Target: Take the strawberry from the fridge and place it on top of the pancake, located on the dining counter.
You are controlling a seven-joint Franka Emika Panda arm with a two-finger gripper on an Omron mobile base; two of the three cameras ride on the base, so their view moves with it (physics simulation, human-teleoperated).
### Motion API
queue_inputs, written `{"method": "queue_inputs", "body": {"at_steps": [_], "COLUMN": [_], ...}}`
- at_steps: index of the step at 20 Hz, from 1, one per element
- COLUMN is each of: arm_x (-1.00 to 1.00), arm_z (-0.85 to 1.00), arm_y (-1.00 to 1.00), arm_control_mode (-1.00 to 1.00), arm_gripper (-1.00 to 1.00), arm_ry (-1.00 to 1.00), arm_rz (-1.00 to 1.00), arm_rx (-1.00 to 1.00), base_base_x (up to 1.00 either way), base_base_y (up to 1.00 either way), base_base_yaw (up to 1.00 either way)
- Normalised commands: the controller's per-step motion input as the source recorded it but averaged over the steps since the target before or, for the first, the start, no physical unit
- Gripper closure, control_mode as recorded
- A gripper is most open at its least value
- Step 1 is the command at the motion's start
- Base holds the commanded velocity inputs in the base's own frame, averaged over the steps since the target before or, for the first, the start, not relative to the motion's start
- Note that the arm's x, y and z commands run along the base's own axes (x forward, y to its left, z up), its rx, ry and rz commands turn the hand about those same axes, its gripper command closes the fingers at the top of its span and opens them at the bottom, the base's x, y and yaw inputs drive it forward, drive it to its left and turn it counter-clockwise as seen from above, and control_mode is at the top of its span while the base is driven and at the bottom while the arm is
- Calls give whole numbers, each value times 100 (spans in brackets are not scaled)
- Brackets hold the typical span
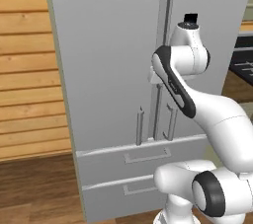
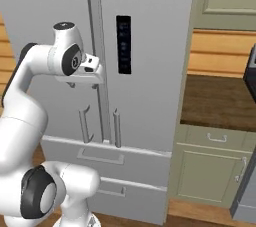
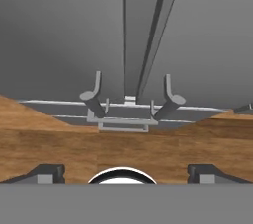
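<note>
Two closed doors on fridge (image 1: pixel 108 60), bar handles (image 2: pixel 116 128) flanking centre seam, two drawers (image 1: pixel 141 158) below; gripper (image 3: pixel 126 172) spread wide, empty, just before the seam.

wall: wood planks (image 1: pixel 24 70) | floor: brown wood (image 1: pixel 34 188) | right: sage-green cabinet (image 2: pixel 212 168), dark countertop (image 2: pixel 220 101)

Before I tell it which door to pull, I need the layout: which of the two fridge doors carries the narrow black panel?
The right-hand door of the fridge: its black panel sits beside the centre seam. The left-hand door is plain grey.
</note>
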Motion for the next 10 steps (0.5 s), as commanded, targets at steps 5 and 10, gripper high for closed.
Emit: {"method": "queue_inputs", "body": {"at_steps": [5, 10], "arm_x": [0, 0], "arm_z": [0, 0], "arm_y": [0, 0], "arm_control_mode": [100, 100], "arm_gripper": [-100, -100], "arm_ry": [0, 0], "arm_rz": [0, 0], "arm_rx": [0, 0], "base_base_x": [-13, -69], "base_base_y": [-50, -27], "base_base_yaw": [0, 0]}}
